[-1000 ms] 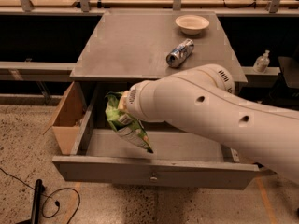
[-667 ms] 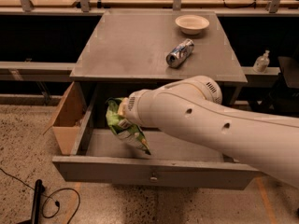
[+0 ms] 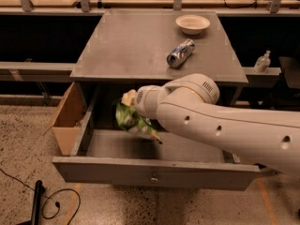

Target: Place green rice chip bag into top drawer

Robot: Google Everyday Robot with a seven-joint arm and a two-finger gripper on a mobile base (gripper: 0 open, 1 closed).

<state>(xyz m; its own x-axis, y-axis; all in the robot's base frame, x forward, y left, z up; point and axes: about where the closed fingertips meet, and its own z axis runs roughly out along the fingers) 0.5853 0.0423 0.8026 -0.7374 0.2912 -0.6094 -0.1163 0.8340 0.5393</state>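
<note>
The green rice chip bag (image 3: 133, 122) is crinkled green foil and is in the air over the left half of the open top drawer (image 3: 154, 170). The drawer is pulled far out, and its grey front panel has a small round knob (image 3: 152, 178). My gripper (image 3: 127, 99) is at the end of the white arm, above the drawer's inside, opening at the top of the bag. The bag's lower corner points down toward the drawer floor and does not touch it.
A crushed silver-blue can (image 3: 180, 53) and a white bowl (image 3: 192, 24) sit on the grey cabinet top (image 3: 136, 41). An open brown cardboard box (image 3: 68, 118) stands against the drawer's left side. A black cable (image 3: 56, 205) lies on the floor at the front left.
The arm has swung so that its forearm sits further right, and the bag has shifted slightly right over the drawer. The gripper is letting go of the bag.
</note>
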